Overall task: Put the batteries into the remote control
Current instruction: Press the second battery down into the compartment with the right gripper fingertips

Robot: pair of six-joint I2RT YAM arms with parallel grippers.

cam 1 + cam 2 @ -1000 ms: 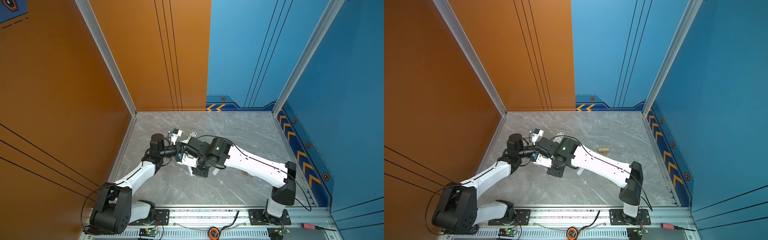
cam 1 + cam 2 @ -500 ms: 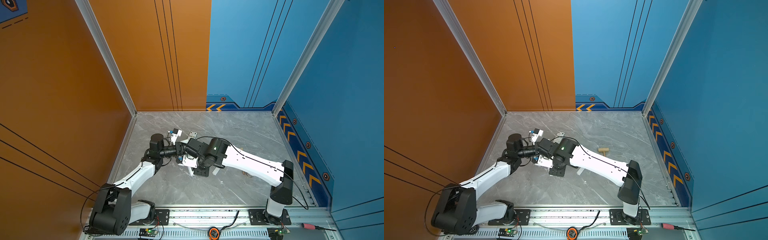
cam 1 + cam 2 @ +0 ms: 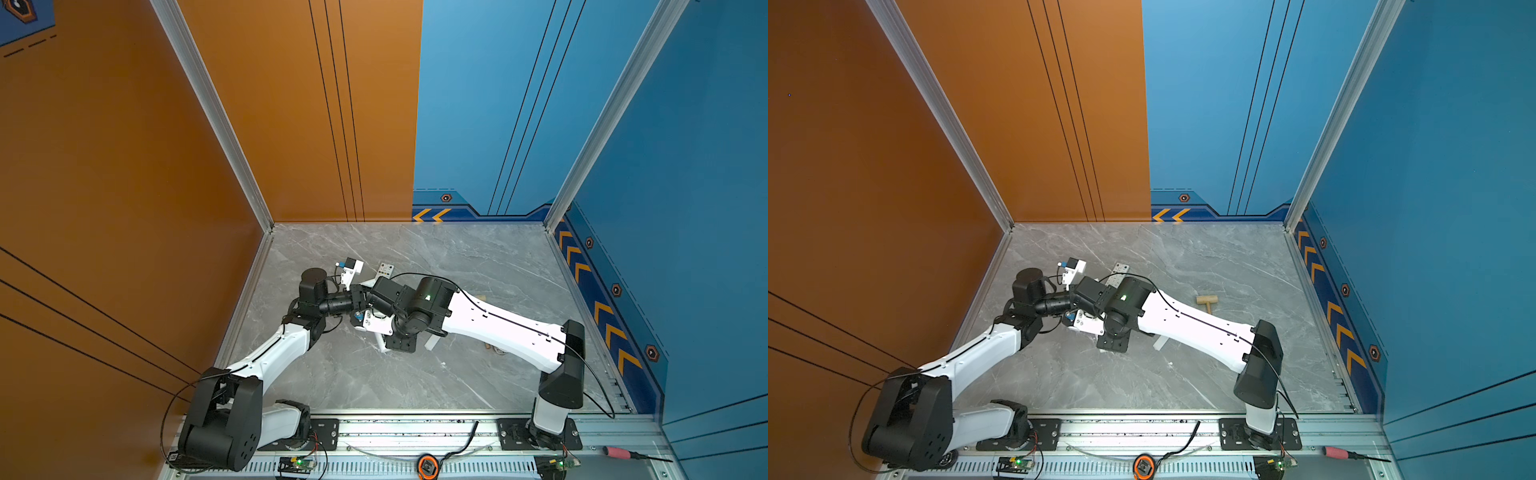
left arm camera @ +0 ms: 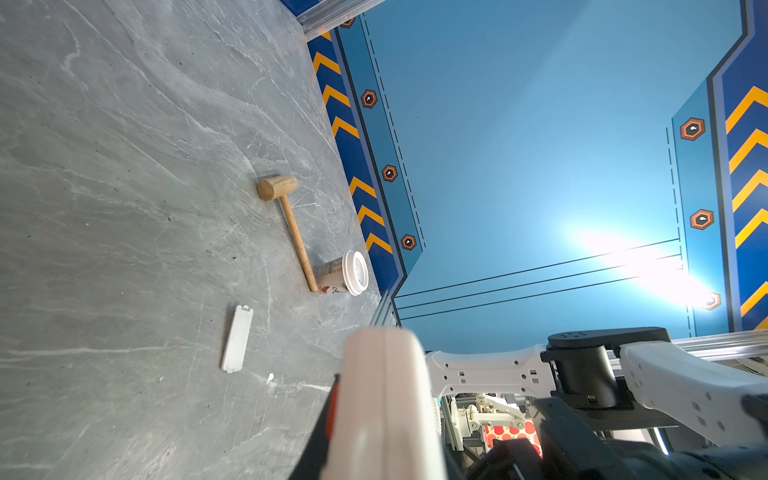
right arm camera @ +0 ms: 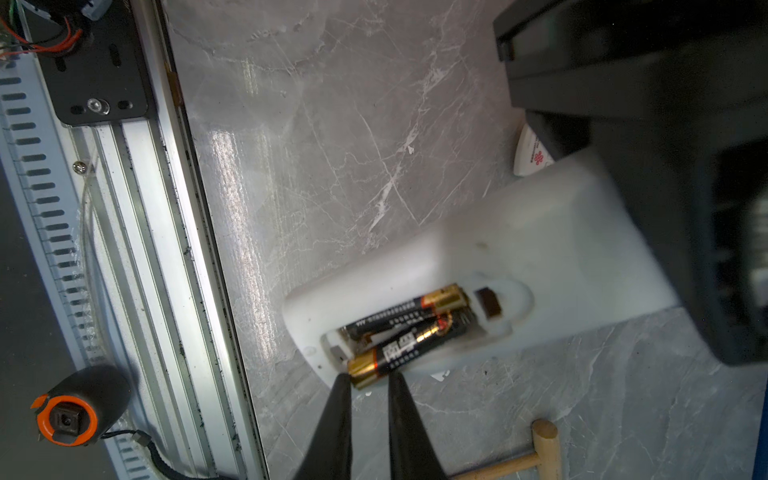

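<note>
Blurred white remote [image 5: 519, 249], one end hidden in the clamped left fingers [image 4: 311, 453]; right fingers [image 5: 332, 424] pinch a tilted black-and-gold battery [image 5: 399, 351].

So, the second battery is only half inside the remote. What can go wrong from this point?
1. The tilted battery rides over the compartment edge of the white remote, beside the seated battery; pushing down may jam it or flick it out.
2. The right gripper pinches only its gold end, so it could slip.
3. The left gripper holds the remote at its far end; pressing here might lever it loose.
</note>
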